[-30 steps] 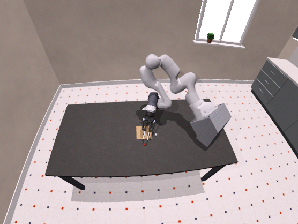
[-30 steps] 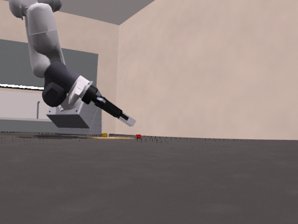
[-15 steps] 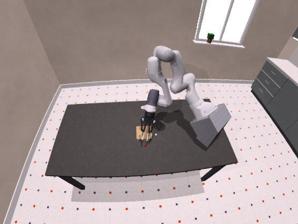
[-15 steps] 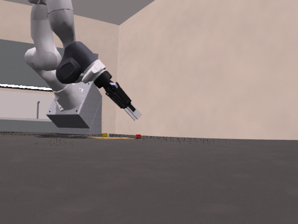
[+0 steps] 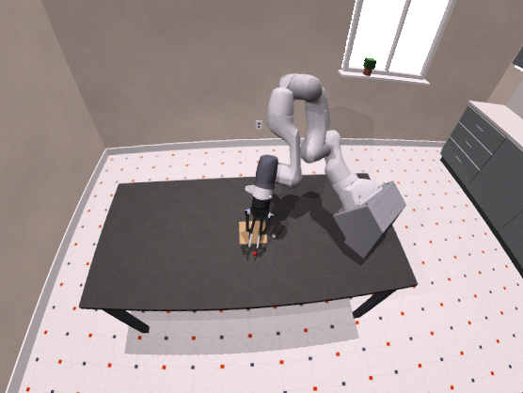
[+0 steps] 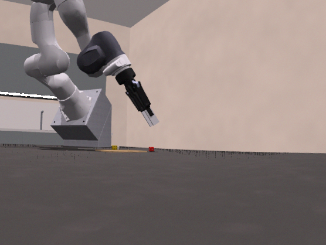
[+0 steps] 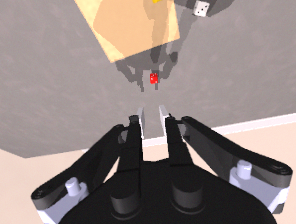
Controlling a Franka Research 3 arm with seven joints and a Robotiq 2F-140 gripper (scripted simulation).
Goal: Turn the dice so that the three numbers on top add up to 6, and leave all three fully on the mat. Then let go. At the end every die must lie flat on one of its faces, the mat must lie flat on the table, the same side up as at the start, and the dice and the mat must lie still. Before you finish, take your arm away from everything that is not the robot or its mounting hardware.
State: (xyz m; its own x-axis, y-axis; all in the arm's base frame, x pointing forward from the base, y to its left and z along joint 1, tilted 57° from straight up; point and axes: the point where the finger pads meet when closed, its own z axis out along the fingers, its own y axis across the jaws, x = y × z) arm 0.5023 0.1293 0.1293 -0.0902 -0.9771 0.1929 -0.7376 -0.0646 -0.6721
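Observation:
The tan mat point(image 5: 243, 239) point(image 6: 126, 150) point(image 7: 130, 25) lies flat on the dark table point(image 5: 165, 244). A small red die point(image 5: 254, 253) point(image 6: 151, 149) point(image 7: 154, 78) lies on the bare table just off the mat's near edge. A yellow die point(image 6: 114, 147) sits on the mat; only its edge shows at the top of the wrist view. A white die point(image 7: 201, 8) point(image 5: 274, 234) lies on the table beside the mat, off it. My gripper point(image 5: 252, 245) point(image 6: 153, 121) point(image 7: 151, 113) hangs tilted well above the red die, its fingers nearly together with nothing between them.
The robot base point(image 5: 369, 213) stands on the table's right side. The table's near edge shows in the wrist view beyond the fingers. Grey cabinets point(image 5: 489, 169) stand at the right wall, away from the table.

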